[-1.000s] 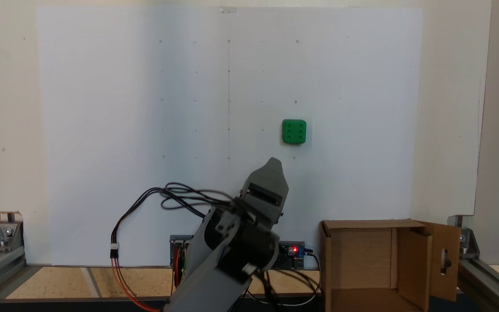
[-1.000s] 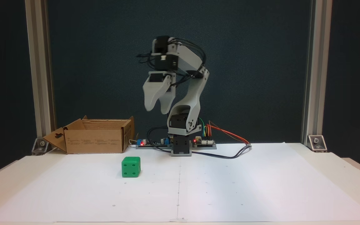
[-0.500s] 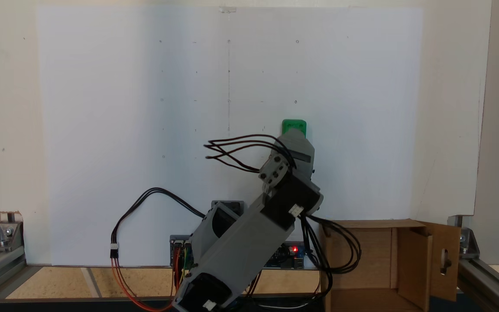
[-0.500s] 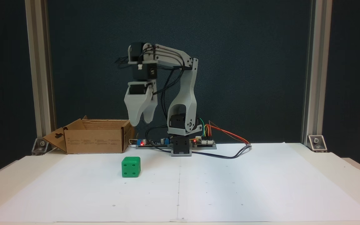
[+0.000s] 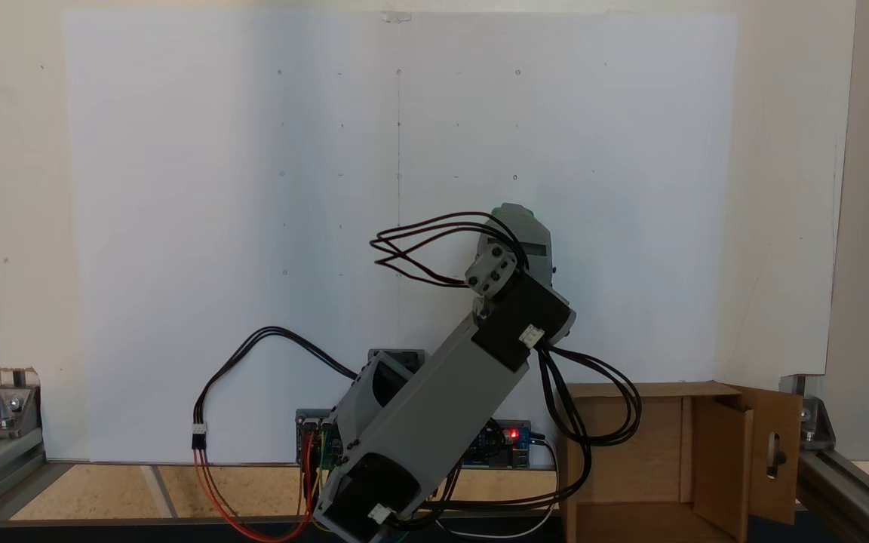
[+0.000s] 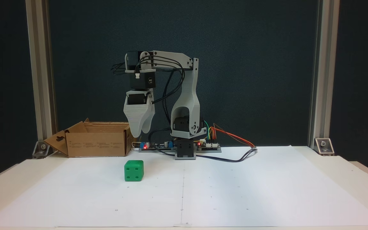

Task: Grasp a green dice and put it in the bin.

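Observation:
The green dice [image 6: 134, 170] rests on the white paper, left of the arm's base in a fixed view. High above it hangs my gripper [image 6: 140, 134], pointing down, with clear air between its tips and the dice. Its two pale fingers overlap there, so no gap can be judged. From above, the gripper [image 5: 523, 230] covers the dice. The bin [image 6: 96, 145] is a brown cardboard box standing behind and left of the dice; from above, the bin [image 5: 661, 452] lies at the lower right with its flaps open.
The arm's base [image 6: 185, 150] and circuit boards [image 6: 208, 145] with loose wires sit at the back edge of the paper. Black cables [image 5: 593, 422] droop over the bin's left wall. Aluminium frame posts [image 6: 38, 80] stand at both sides.
The arm has stretched out from its folded pose and swung the gripper over the dice while lowering it. The dice and the bin have not moved.

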{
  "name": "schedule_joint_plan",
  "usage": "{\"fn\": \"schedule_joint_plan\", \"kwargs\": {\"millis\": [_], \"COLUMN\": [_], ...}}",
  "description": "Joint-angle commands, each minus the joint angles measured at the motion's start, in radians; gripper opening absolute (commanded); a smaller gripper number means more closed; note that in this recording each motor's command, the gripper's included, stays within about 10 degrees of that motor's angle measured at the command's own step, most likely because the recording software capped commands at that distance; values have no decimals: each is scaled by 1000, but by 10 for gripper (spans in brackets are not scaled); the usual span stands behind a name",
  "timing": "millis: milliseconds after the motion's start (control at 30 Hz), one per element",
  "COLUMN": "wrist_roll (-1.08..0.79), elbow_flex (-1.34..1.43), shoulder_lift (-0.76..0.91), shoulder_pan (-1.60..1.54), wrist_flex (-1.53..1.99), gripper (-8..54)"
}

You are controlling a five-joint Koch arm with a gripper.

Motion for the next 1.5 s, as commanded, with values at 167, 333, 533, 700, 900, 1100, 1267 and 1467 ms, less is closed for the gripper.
{"fn": "schedule_joint_plan", "kwargs": {"millis": [167, 333, 533, 700, 900, 1100, 1267, 1467], "wrist_roll": [-81, -72, -69, -69, -64, -60, -61, -61], "elbow_flex": [-49, -37, 44, 149, 186, 186, 186, 199], "shoulder_lift": [-38, -64, -67, -67, -69, -97, -140, -166], "shoulder_pan": [5, 5, 5, 5, -3, -5, -5, -5], "wrist_flex": [-5, -6, -130, -259, -301, -334, -360, -391], "gripper": [469, 470, 469, 467, 462, 462, 461, 457]}}
